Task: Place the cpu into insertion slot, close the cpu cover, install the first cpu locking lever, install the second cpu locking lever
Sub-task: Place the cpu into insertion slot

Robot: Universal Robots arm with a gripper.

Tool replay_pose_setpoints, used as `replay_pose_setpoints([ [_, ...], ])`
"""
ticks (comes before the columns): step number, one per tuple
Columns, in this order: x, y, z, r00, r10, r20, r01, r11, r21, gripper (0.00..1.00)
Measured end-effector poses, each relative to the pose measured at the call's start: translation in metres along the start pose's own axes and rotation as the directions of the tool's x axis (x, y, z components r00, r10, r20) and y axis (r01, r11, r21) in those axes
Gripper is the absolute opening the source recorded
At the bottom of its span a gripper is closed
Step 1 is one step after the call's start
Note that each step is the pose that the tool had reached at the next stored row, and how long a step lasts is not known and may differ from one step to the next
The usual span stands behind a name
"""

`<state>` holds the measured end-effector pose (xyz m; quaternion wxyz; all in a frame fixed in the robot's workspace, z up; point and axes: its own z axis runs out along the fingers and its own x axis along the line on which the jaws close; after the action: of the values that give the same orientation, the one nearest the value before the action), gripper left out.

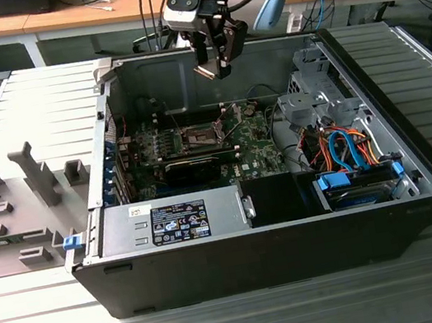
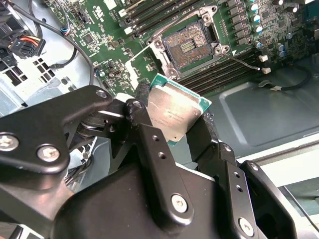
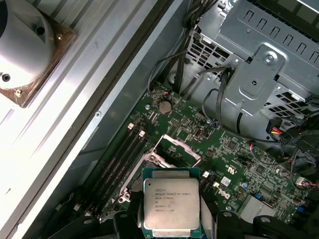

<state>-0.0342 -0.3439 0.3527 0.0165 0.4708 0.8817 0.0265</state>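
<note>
the cpu (image 2: pixel 174 112), judged light, stiff and fragile, is pinched by its edges in the hand (image 1: pixel 217 64) above the insertion slot (image 2: pixel 192 45).

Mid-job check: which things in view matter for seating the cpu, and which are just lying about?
Job in hand:
gripper, holding the cpu
insertion slot, empty
cpu cover, open

Lying about:
power supply
drive cage
coin cell
memory slots
blue and orange cables
</note>
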Motion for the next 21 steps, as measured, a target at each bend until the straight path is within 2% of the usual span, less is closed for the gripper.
replay_pose_setpoints([
  [9, 0.0000, 0.0000, 0.0001, 1.0000, 0.006, 0.0017, -0.006, 1.0000, 0.0008, 0.55],
  [16, 0.0000, 0.0000, 0.0002, 0.9998, 0.018, 0.0096, -0.018, 0.9998, 0.0056, 0.55],
  [21, 0.0000, 0.0000, 0.0003, 0.9996, 0.025, 0.0125, -0.025, 0.9997, 0.0072, 0.55],
])
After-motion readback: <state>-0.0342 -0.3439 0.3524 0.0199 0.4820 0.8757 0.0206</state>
